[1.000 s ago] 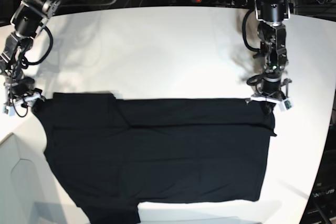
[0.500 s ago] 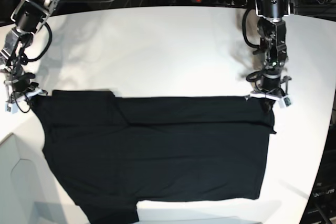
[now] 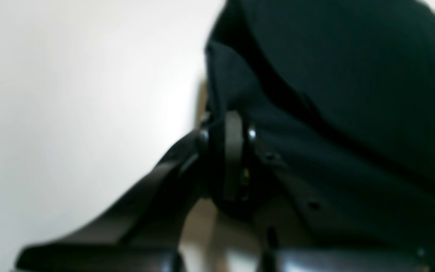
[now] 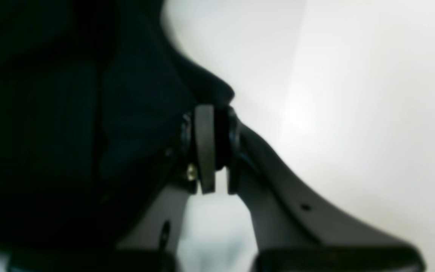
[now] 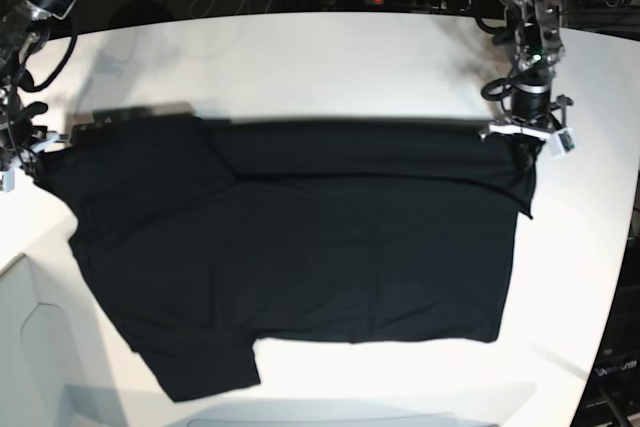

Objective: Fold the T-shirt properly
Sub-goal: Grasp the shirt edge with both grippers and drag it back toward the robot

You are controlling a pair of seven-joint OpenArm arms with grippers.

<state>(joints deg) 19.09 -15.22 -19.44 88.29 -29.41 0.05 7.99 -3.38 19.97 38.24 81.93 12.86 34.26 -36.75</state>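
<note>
The black T-shirt (image 5: pixel 300 257) lies spread across the white worktop (image 5: pixel 300 67), its far edge stretched between the two arms. The left pincer (image 5: pixel 527 135) is clenched on the shirt's corner at the base view's right, cloth pinched between its pads (image 3: pixel 232 151) — and the right pincer (image 5: pixel 22 155) grips the opposite corner likewise, blurred up close.

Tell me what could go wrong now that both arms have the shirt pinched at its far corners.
Each grip looks thin: the left gripper and right gripper pinch only the T-shirt edge, so a corner might slip free. The near sleeve lies close to the table front edge and could slide off. The wrist views are blurred, so the grip depth can't be judged.
</note>
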